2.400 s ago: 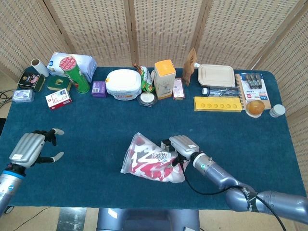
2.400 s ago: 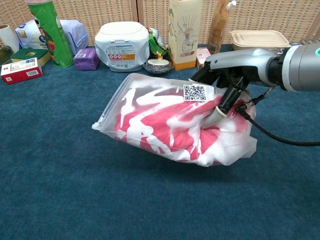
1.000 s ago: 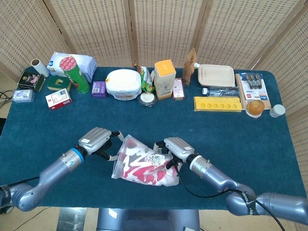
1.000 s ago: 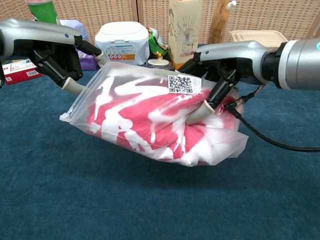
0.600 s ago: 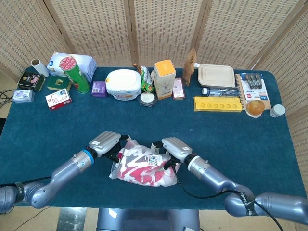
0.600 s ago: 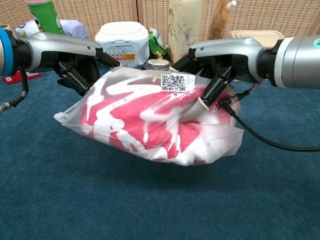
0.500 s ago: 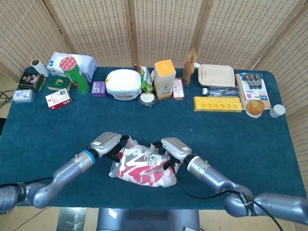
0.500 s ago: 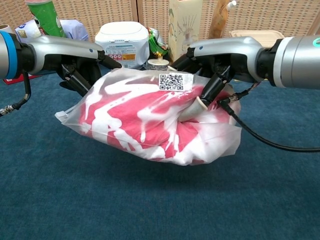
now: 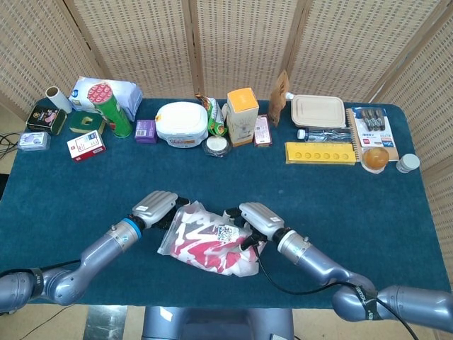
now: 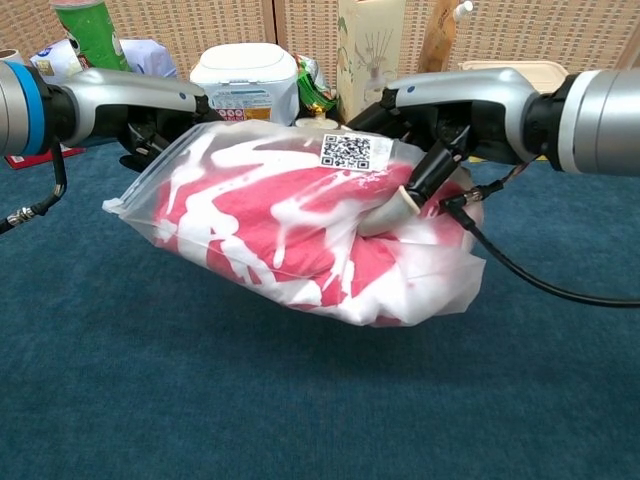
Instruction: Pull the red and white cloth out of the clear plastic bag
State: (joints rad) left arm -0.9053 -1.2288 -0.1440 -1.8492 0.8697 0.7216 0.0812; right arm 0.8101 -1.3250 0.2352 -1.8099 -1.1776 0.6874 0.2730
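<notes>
The clear plastic bag (image 10: pixel 300 230) is hanging just above the blue table (image 9: pixel 340 191) near its front edge, between the two hands. It is bulging with the red and white cloth (image 10: pixel 290 225), which is lying crumpled inside and showing through the film as red patches with white streaks. A white label with a QR code (image 10: pixel 348 151) is sitting on its upper face. The right hand (image 10: pixel 440 125) is gripping the bag's right end, fingers (image 10: pixel 400 205) pressing into it. The left hand (image 10: pixel 150 115) is holding the left, flatter edge; its fingers are hiding behind the bag.
</notes>
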